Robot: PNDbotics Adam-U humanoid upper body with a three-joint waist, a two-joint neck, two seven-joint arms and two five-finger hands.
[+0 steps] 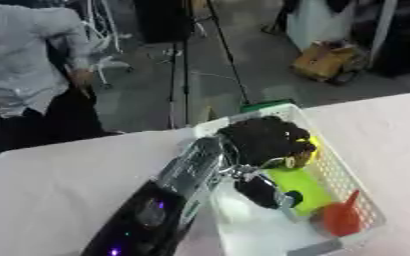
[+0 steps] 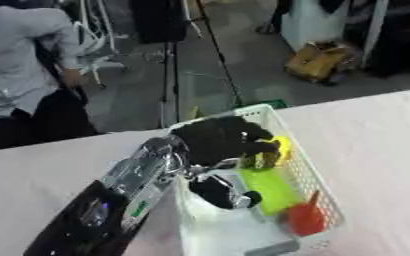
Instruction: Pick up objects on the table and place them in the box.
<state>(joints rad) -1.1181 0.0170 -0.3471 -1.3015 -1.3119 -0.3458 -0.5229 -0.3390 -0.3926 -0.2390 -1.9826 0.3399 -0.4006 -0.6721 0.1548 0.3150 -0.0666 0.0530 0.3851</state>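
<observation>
My left arm reaches in from the lower left, and its black hand (image 1: 263,137) hangs over the far end of the white box (image 1: 355,186). The fingers are open just above a yellow object (image 1: 305,151), which lies at the far end of the box. Also in the box lie a flat green piece (image 1: 299,183), an orange-red item (image 1: 341,218) near the right wall and something white (image 1: 252,225). My right hand shows in neither view.
The pale table (image 1: 60,185) spreads left and right of the box. A green thing (image 1: 265,105) peeks out behind the box's far edge. Beyond the table are a person at the far left, stands and a brown carton (image 1: 324,61) on the floor.
</observation>
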